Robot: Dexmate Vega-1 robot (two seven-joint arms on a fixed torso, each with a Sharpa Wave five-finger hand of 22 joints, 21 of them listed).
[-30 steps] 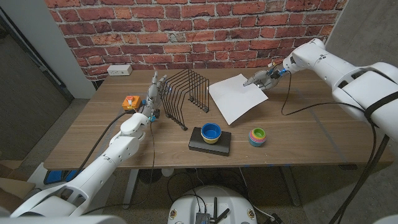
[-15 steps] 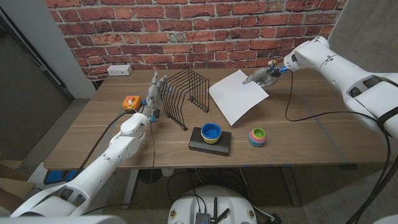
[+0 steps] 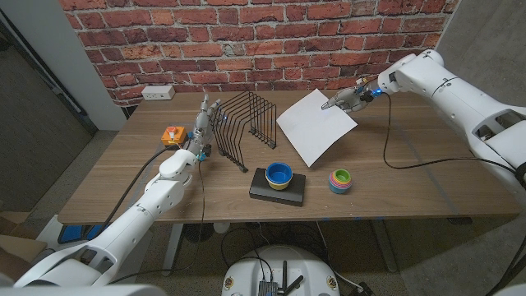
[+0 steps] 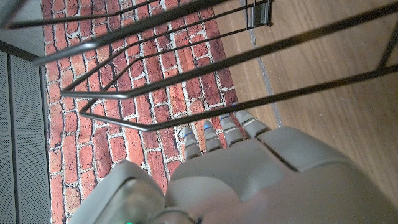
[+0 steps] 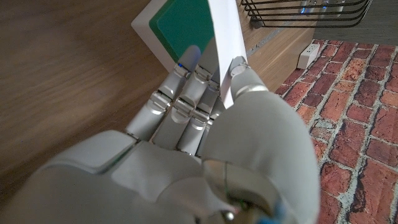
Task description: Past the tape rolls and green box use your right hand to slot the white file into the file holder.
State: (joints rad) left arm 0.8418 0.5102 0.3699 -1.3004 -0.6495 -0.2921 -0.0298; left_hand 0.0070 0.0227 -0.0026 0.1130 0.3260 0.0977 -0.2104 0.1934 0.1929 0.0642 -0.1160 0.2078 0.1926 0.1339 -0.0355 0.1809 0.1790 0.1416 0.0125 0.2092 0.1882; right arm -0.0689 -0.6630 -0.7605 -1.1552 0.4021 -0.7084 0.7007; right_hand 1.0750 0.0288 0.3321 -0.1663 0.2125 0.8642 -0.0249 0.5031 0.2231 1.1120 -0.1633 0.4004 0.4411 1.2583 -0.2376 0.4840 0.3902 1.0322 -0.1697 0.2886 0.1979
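White file, pinched at its upper-right edge by the right hand, hangs right of centre above the table, beside the wire file holder; held so thinly, it could sag and snag a divider.

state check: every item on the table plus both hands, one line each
white file: lifted at an angle, pinched at one edge, not yet in the holder
right robot hand: pinching the file's edge
file holder: upright on the table, slots hold nothing
left robot hand: upright beside the holder; whether it touches the wires is unclear
blue bowl: upright on a dark box
stacked cups: nested, upright
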